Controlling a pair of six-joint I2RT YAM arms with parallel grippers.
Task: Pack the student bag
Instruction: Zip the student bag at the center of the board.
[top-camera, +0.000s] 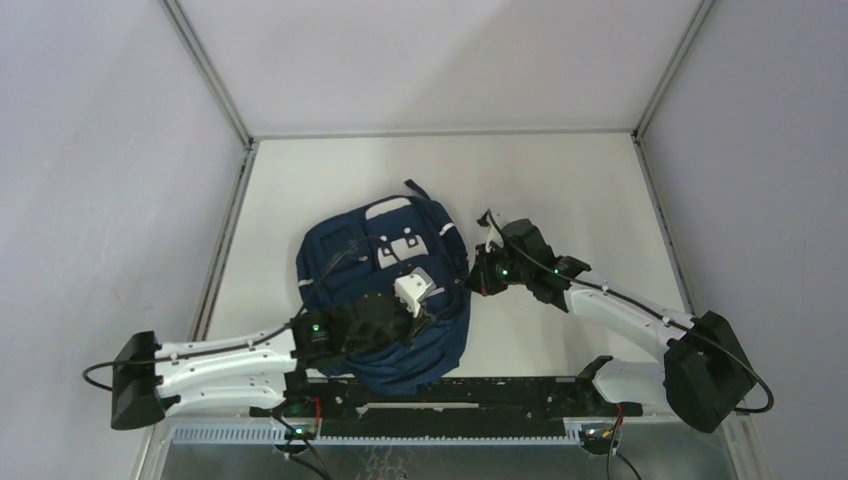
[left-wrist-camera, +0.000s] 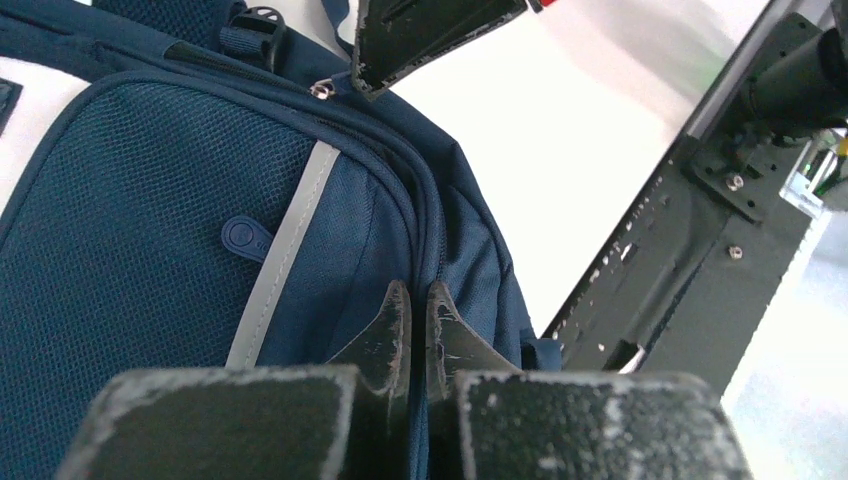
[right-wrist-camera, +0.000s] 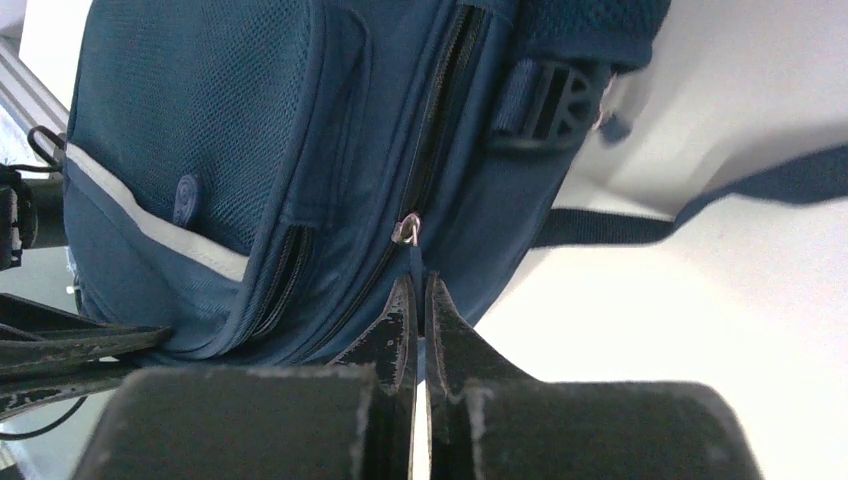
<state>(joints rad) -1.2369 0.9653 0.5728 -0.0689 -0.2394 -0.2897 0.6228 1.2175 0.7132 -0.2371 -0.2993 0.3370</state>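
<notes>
2 grippers on 1 bag right now; the student bag (top-camera: 345, 262) lies flat mid-table (top-camera: 560, 190), long axis running from the near edge towards the far side with a slight lean to the left; the left arm reaches over its near-left part and the right arm comes in at its right edge, so the bag sits between them.

The right gripper (right-wrist-camera: 420, 300) has its fingers pressed together on the blue tab of the zipper pull (right-wrist-camera: 406, 231); the zipper track (right-wrist-camera: 440, 110) runs straight away from those fingertips, so my guess is the next move turns on dragging along that line, and the right arm is the 1 placed for it. The left gripper (left-wrist-camera: 418, 318) is squeezed nearly closed on the same zipper line further along; looks like it's pinching bag fabric to brace it, though I can't see cloth inside the jaws for sure.

Only the right wrist view shows the tab actually going between the fingers; the left wrist view shows the pull from the other side, right fingertips just beside it; the top view gives the layout but both grips are just dark blobs there.
</notes>
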